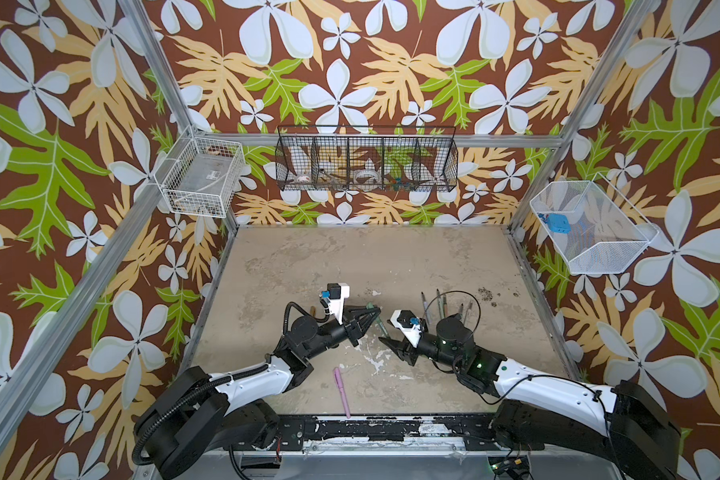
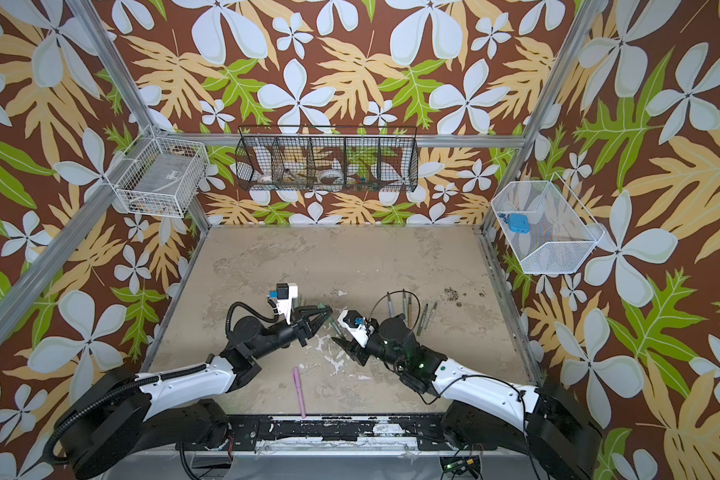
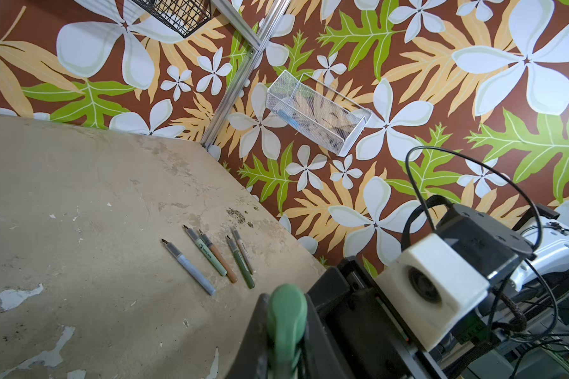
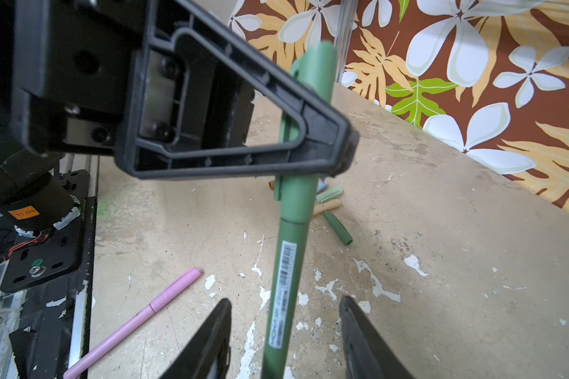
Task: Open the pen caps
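My left gripper (image 1: pixel 373 309) (image 3: pixel 286 328) is shut on the cap (image 4: pixel 298 197) of a green pen (image 1: pixel 381 322) and holds it off the table. The pen's barcoded body (image 4: pixel 284 279) runs down between the fingers of my right gripper (image 4: pixel 285 299) (image 1: pixel 393 347). That gripper is open, with a gap on both sides of the body. Loose pen caps lie behind: a green one (image 4: pixel 337 228), a beige one (image 4: pixel 327 207) and a pale green one (image 4: pixel 329 194). A capped pink pen (image 1: pixel 341 390) (image 4: pixel 135 321) lies near the front edge.
Several uncapped pen bodies (image 3: pixel 211 259) (image 1: pixel 437 305) lie in a row behind the right arm. A black wire basket (image 1: pixel 366 164) hangs on the back wall. White wire baskets (image 1: pixel 200 180) (image 1: pixel 591 226) hang on the side walls. The tabletop (image 1: pixel 350 257) is worn and flaking.
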### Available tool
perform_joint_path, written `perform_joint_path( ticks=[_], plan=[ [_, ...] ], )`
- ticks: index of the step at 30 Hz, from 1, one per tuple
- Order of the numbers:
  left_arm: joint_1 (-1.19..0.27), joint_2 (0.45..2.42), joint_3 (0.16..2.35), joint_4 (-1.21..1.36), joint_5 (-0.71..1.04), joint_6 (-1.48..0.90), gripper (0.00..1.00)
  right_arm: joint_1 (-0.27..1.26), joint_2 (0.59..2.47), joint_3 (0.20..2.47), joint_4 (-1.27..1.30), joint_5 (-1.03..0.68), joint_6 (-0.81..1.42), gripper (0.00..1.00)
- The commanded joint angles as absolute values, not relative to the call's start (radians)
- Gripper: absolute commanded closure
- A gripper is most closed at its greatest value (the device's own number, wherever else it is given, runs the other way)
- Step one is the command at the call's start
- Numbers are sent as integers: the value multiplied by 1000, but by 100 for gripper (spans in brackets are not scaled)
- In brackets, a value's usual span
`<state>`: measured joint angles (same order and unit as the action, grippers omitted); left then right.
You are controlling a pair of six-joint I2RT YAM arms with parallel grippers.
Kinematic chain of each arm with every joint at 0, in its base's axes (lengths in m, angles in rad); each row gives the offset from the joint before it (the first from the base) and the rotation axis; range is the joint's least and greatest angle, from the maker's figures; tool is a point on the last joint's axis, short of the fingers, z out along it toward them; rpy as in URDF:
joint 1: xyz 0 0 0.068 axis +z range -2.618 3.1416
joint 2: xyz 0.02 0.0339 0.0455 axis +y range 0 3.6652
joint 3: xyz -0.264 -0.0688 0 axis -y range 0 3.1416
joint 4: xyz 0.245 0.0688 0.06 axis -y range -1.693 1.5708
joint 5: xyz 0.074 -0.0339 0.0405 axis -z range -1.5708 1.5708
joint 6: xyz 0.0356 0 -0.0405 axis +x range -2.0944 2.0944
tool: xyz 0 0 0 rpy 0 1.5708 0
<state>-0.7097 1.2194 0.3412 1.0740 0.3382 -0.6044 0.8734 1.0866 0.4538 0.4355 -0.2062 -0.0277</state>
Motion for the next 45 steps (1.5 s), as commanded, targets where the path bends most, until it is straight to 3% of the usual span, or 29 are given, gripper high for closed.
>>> perform_joint_path(
  ticks=[1,21,25,29,34,40,45],
  plan=[
    [-719,1226,345,1132,344,-598,100,876,1088,458,471,-224,-12,54],
    [-746,1281,364,1174,397,-600,100,844,1118,465,498,-290,31,71],
    [-749,1305,370,1188,410,-609,100,844,1122,467,498,-298,29,79],
    [-749,1294,366,1184,402,-606,100,845,1117,468,482,-300,5,98],
    [-748,1265,365,1163,383,-608,100,845,1134,479,457,-282,-15,100],
    [-729,1160,359,1074,276,-616,100,910,1098,475,429,-65,-51,100],
    [-653,1131,388,1083,373,-685,100,1012,1114,498,398,141,-106,100]
  ],
)
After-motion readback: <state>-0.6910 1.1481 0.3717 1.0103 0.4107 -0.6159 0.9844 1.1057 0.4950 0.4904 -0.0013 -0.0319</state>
